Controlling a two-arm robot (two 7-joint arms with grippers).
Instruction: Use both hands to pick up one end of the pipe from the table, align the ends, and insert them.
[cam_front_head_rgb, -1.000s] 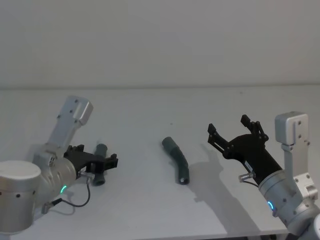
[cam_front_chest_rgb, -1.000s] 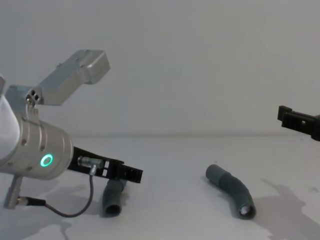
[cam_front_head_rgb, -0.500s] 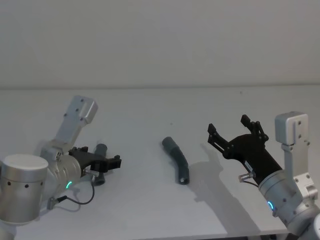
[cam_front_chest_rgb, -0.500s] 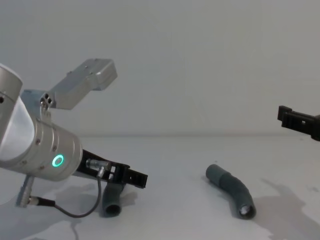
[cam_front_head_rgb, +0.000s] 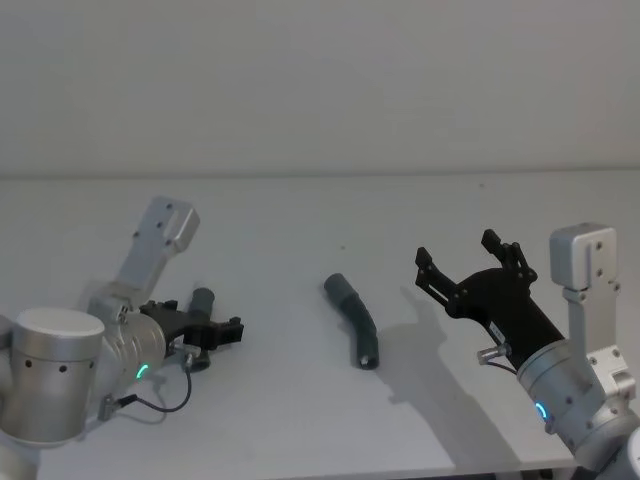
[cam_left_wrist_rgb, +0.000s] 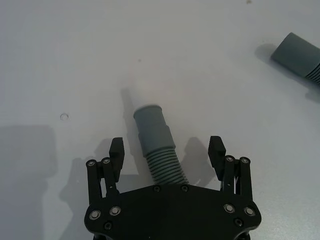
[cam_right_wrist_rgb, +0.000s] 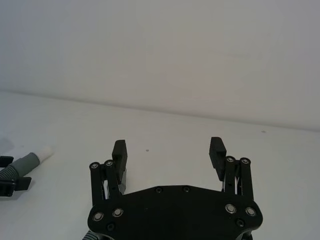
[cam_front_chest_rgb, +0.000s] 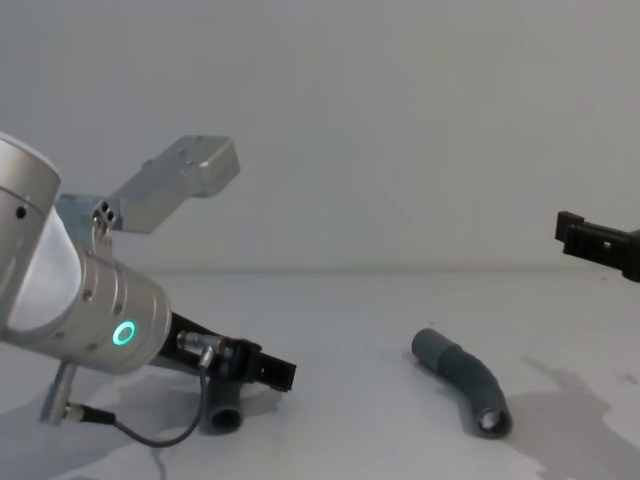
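Two dark grey pipe pieces lie on the white table (cam_front_head_rgb: 300, 215). The left piece (cam_front_head_rgb: 203, 301) (cam_front_chest_rgb: 224, 414) has a grey cuff and a pale white tip (cam_left_wrist_rgb: 132, 98). My left gripper (cam_front_head_rgb: 216, 331) (cam_left_wrist_rgb: 166, 150) is open and low over it, one finger on each side of its ribbed middle (cam_left_wrist_rgb: 162, 165), not touching. The other piece (cam_front_head_rgb: 354, 319) (cam_front_chest_rgb: 463, 378) lies bent at the table's middle, and its cuff (cam_left_wrist_rgb: 299, 54) also shows in the left wrist view. My right gripper (cam_front_head_rgb: 457, 252) (cam_right_wrist_rgb: 168, 146) hangs open above the table, to the right of that piece, holding nothing.
The table's front edge (cam_front_head_rgb: 330, 470) runs close below both arms. A plain pale wall (cam_front_head_rgb: 320, 80) stands behind the table. A thin cable (cam_front_head_rgb: 165, 405) loops from my left wrist down onto the surface.
My left arm has dropped lower and eased forward, bringing its open fingers down around the left pipe piece. The right arm and both pieces have stayed put.
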